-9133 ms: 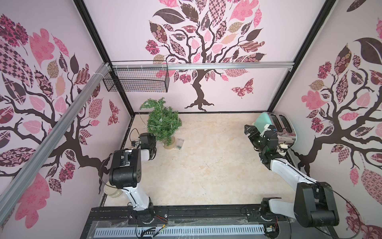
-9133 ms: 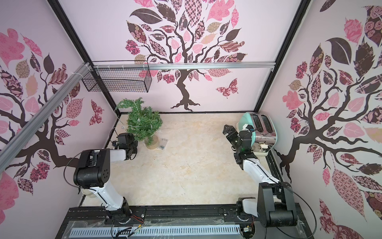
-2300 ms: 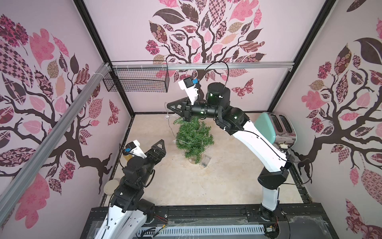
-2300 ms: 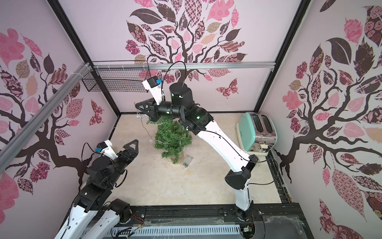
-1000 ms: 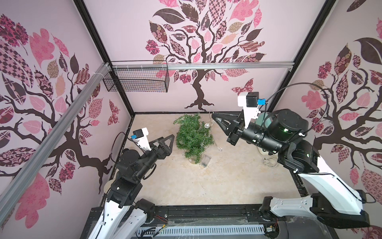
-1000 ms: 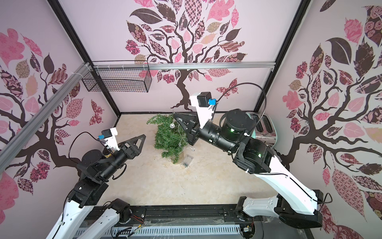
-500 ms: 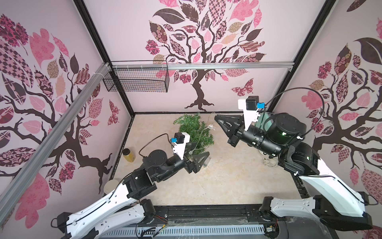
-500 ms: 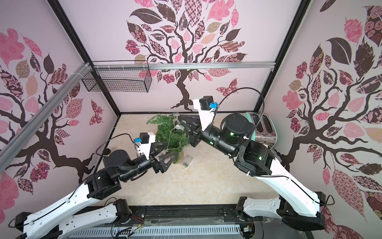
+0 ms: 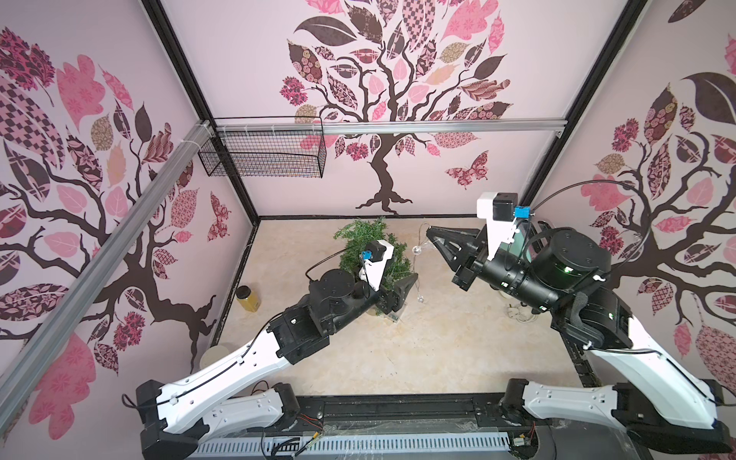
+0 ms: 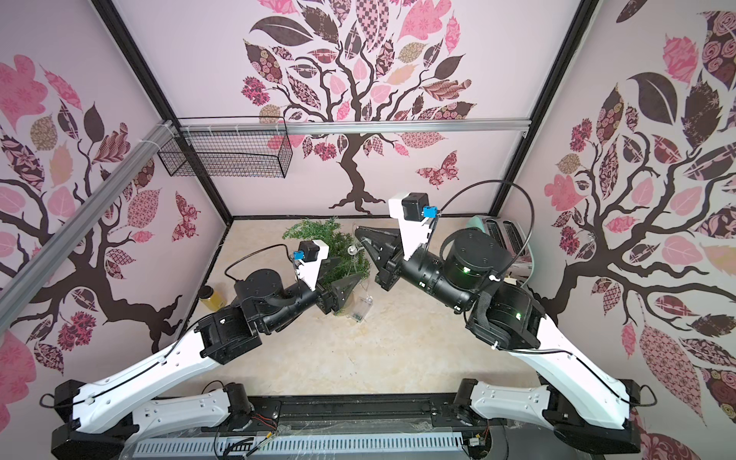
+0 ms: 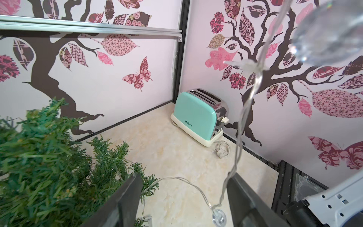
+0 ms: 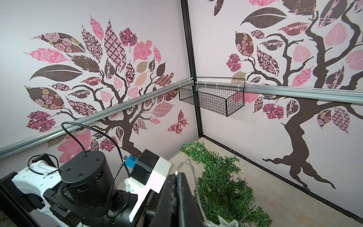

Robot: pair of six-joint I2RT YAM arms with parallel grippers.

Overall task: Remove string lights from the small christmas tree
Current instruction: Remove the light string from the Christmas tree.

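Note:
The small christmas tree stands at the back middle of the table, green and bushy. My right gripper is shut on the string lights' thin wire, held above and right of the tree. From it a strand hangs down with a clear globe bulb. My left gripper is open beside the tree's right flank. The hanging strand runs down against one finger, and a lower globe dangles between the jaws. The clear battery box lies by the tree's base.
A mint toaster with its cord stands at the back right, behind my right arm. A yellow jar sits by the left wall. A black wire basket hangs on the back rail.
My left arm has swung from the left side across to the tree's right flank, its jaws narrowing around the hanging strand. The right gripper has risen, moved across and closed.

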